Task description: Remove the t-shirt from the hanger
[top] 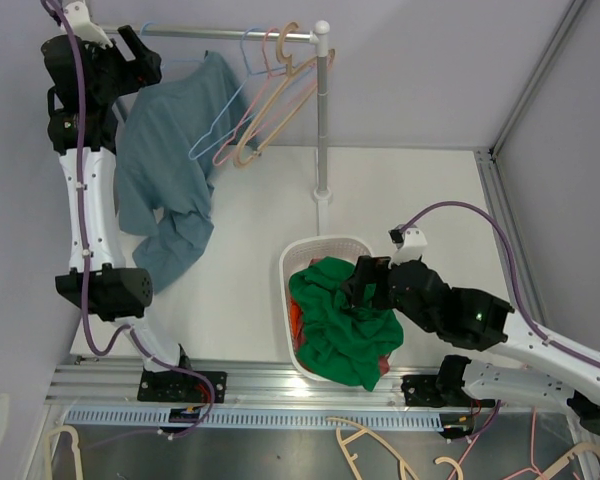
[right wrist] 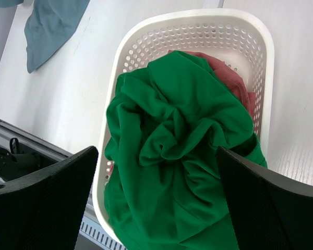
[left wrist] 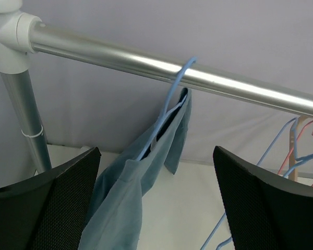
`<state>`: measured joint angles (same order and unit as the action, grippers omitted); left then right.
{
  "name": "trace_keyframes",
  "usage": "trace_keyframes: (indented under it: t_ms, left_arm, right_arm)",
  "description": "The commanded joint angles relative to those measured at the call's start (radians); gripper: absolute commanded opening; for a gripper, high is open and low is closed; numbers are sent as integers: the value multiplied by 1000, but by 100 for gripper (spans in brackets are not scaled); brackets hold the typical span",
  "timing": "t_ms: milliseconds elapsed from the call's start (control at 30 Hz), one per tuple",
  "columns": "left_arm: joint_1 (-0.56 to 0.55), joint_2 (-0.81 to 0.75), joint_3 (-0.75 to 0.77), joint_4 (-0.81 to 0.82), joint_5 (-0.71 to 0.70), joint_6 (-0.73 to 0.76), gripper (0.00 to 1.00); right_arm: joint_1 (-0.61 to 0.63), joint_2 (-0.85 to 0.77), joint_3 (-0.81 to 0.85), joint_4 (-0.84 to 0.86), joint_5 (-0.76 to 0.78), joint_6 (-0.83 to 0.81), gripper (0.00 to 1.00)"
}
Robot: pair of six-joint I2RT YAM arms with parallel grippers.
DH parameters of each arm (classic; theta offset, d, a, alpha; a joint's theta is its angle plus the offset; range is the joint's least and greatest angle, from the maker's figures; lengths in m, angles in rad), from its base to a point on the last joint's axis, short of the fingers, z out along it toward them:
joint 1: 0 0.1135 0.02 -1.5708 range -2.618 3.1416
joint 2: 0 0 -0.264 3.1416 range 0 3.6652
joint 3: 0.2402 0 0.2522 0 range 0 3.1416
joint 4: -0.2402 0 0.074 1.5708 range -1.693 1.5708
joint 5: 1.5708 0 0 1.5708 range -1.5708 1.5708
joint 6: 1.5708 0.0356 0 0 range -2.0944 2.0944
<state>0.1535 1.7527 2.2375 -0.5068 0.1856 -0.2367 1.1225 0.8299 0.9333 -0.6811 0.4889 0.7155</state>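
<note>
Blue-grey t-shirt [top: 170, 170] hangs on blue hanger [left wrist: 169, 104] from rail [left wrist: 146, 65], counter's far-left corner. Left gripper [left wrist: 156, 153] jaws apart facing it, empty. Right gripper [right wrist: 156, 156] apart above green garment [right wrist: 172, 130] in basket [right wrist: 198, 26].

Plain pale grey walls [top: 430, 70] enclose a white tabletop [top: 410, 190]. A ribbed aluminium rail [top: 310, 385] runs along its near edge under soft, even light.

1. One blue-grey t-shirt [top: 165, 170].
2. One blue hanger [left wrist: 169, 99] carrying it.
3. Three empty hangers on the rail: one light-blue hanger [top: 223, 112], one pink hanger [top: 230, 148], one beige hanger [top: 285, 95].
4. One clothes rack [top: 323, 120].
5. One white basket [top: 310, 250].
6. Three garments in it: one green garment [top: 340, 320], one red garment [right wrist: 227, 73], one orange garment.
7. Two end effectors: left end effector [left wrist: 156, 203], right end effector [right wrist: 156, 198].
</note>
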Motion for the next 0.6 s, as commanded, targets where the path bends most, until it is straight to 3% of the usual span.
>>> trace_keyframes:
  t_ms: [0,300,433,567]
  left_arm:
    - [23,48,117,-32,-11,-15,92]
    - [47,174,224,-52,67,-90,78]
    - [47,205,243,-53,100,-102,63]
    - [49,211,246,-55,110,-111,56]
  right_arm:
    - [7,-5,9,8,16,27,100]
    - [5,52,6,43,19,27,99]
    - [3,80,7,63,8,22,99]
    - [2,89,7,75,2,18,99]
